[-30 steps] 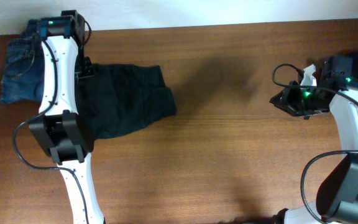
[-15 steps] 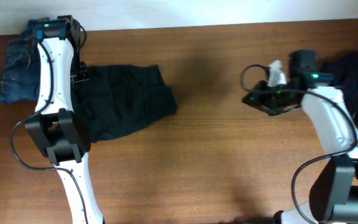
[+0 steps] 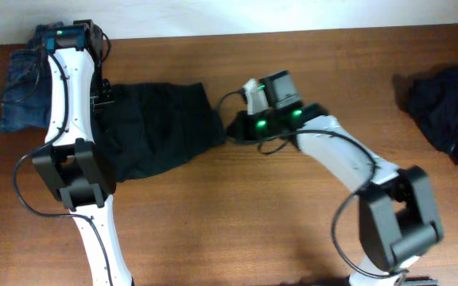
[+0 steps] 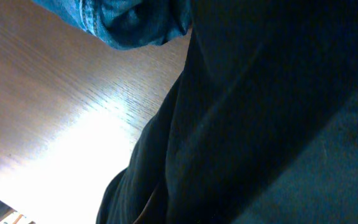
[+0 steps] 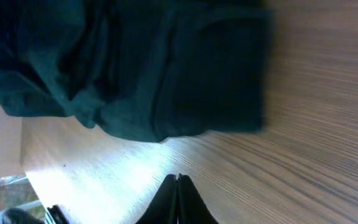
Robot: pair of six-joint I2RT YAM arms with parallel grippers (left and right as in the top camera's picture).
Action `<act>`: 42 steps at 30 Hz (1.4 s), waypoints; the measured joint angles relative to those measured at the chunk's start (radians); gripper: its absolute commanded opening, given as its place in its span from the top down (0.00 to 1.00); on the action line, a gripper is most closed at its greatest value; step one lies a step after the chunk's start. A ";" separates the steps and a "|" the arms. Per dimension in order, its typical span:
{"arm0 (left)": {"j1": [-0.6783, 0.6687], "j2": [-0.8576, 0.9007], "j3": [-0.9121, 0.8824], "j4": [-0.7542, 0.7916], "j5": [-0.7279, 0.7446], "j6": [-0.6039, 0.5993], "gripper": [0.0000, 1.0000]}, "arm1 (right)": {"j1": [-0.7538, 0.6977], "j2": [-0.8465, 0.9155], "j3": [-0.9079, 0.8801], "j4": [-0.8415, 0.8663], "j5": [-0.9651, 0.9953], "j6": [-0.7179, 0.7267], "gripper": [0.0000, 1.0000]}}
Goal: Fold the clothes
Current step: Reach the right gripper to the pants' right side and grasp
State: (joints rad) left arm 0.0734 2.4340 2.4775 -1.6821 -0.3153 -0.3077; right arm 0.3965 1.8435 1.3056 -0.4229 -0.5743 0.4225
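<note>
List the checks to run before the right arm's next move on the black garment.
1. Right pincer open for a grasp: not ok. The jaws are shut with nothing between them.
2. Right pincer reaching the black garment: not ok. The tips stop short of the cloth's edge.
3. Left pincer gripping the garment: cannot tell. It is shut, but its fingers are hidden.
4. Garment lying flat: not ok. It is bunched and creased.
5. Second black garment out of the way: ok. It lies at the far right.

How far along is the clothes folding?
Maybe done: the blue denim bundle at the far-left corner. In hand: the spread black cloth garment mid-table, with the left gripper over it and the shut, empty right gripper at its edge. Left: the crumpled black cloth heap at the right.
</note>
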 measured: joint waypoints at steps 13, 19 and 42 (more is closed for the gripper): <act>0.000 0.000 0.000 -0.001 0.004 0.000 0.99 | 0.144 0.217 0.015 0.215 0.082 0.107 0.96; 0.000 0.000 0.000 -0.001 0.004 0.000 0.99 | 0.144 0.257 0.072 0.216 0.152 0.106 0.96; 0.000 0.000 0.000 -0.001 0.004 0.000 0.99 | 0.144 0.320 0.236 0.207 0.224 0.097 0.96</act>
State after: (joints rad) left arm 0.0734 2.4340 2.4775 -1.6833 -0.3115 -0.3077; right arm 0.5404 2.1639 1.5414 -0.2161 -0.3500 0.5198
